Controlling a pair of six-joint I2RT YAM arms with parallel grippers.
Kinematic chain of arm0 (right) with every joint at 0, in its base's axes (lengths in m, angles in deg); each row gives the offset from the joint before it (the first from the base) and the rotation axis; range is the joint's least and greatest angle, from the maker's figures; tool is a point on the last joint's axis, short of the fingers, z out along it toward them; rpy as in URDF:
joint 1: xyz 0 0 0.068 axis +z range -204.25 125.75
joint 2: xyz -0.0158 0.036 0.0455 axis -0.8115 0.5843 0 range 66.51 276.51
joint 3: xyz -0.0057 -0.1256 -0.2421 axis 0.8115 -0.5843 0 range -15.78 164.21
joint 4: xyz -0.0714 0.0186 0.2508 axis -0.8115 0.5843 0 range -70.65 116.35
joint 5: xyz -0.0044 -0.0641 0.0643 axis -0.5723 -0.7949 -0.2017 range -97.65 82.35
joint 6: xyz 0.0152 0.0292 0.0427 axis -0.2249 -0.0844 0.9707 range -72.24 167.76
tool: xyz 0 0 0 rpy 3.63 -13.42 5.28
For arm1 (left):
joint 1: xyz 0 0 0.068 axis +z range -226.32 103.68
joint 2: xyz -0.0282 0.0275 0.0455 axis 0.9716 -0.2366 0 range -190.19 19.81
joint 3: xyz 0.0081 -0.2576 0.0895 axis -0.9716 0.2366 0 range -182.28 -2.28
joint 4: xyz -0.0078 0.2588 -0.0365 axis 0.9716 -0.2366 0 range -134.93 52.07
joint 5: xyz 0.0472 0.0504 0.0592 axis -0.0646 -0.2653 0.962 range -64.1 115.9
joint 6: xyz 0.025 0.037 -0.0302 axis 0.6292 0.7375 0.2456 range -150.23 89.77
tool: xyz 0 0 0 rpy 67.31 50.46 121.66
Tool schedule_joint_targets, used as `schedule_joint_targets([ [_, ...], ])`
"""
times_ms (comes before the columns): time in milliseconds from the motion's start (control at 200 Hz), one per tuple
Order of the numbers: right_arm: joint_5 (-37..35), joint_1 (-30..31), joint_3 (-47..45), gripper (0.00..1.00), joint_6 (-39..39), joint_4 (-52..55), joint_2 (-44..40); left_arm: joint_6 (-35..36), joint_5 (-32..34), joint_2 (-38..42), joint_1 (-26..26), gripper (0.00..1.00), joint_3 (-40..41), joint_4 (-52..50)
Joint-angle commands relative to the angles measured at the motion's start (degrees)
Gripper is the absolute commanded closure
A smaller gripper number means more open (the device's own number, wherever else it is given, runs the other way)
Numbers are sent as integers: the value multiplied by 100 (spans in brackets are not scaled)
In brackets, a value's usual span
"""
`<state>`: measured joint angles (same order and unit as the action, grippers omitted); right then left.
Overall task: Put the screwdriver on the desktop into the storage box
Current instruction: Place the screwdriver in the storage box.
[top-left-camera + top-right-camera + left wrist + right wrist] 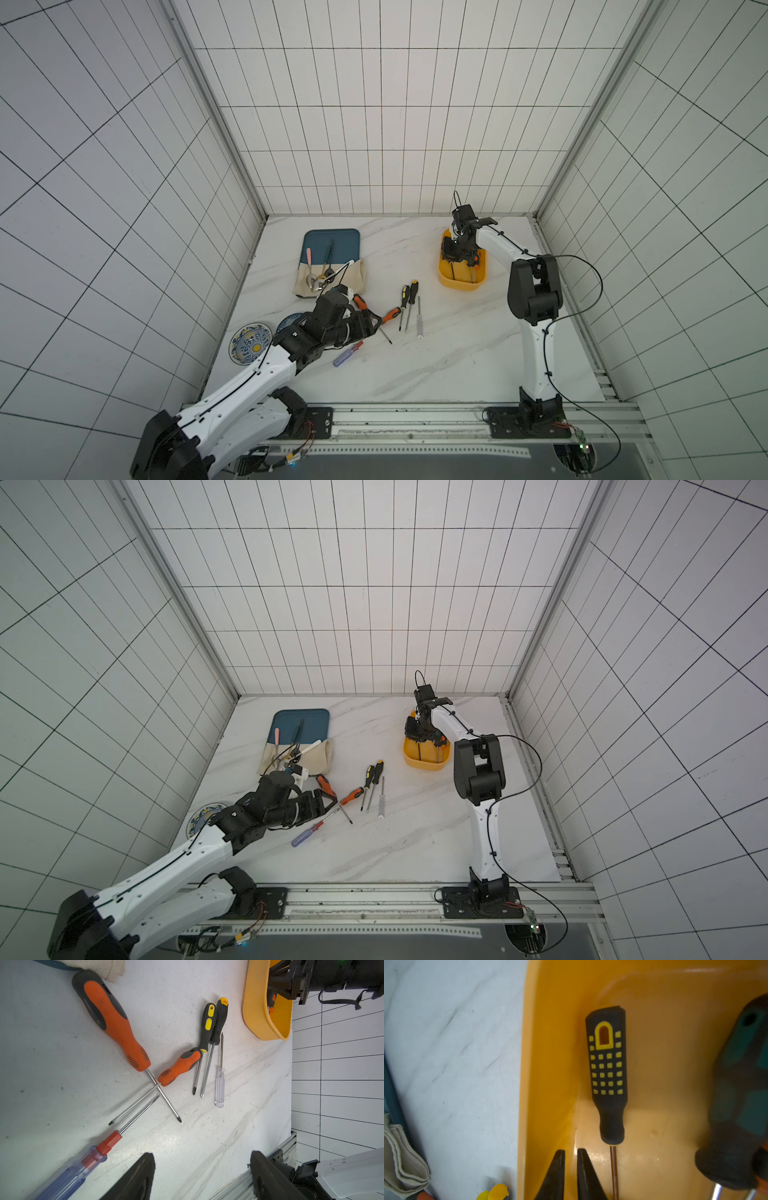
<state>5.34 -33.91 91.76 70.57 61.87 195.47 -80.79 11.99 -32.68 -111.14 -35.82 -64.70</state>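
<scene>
The yellow-orange storage box (446, 283) (415, 763) stands at the back right of the desktop (457, 357). My right gripper (571, 1150) (453, 259) hangs inside it, part open and holding nothing. A black-and-yellow screwdriver (608, 1068) and a teal-and-black one (741, 1095) lie in the box (527, 1064). Several screwdrivers lie mid-desktop: a large orange (112, 1018), a small orange (180, 1066), two black-and-yellow (207, 1026), a clear (219, 1088) and a blue (83, 1165). My left gripper (202, 1155) (372, 326) hovers open over bare marble beside the blue one.
A teal tray (332, 241) with cutlery and a beige cloth (357, 278) lie at the back left. Patterned plates (249, 344) sit beside my left arm. An aluminium rail (415, 415) runs along the front edge; tiled walls close three sides.
</scene>
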Motion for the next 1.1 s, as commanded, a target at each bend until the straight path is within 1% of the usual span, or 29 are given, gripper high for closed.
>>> schedule_joint_targets([
  [0,22,-28,321,81,175,-25,198,37,108,90,-33,24,-152,-73],
  [160,-116,-56,538,79,302,-25,443,56,108,76,-28,24,-150,-66],
  [415,-658,-98,787,77,533,201,659,100,117,72,-24,24,-157,-83],
  [719,-1084,-257,599,76,838,177,478,108,121,66,-15,24,-136,-75],
  [809,-1130,-293,503,76,883,124,388,108,117,63,-15,24,-128,-75],
  [954,-1008,-294,357,76,856,-26,235,97,119,63,-11,24,-115,-57],
  [1094,-1070,-296,285,74,776,-26,130,91,100,37,-15,24,-92,-31],
])
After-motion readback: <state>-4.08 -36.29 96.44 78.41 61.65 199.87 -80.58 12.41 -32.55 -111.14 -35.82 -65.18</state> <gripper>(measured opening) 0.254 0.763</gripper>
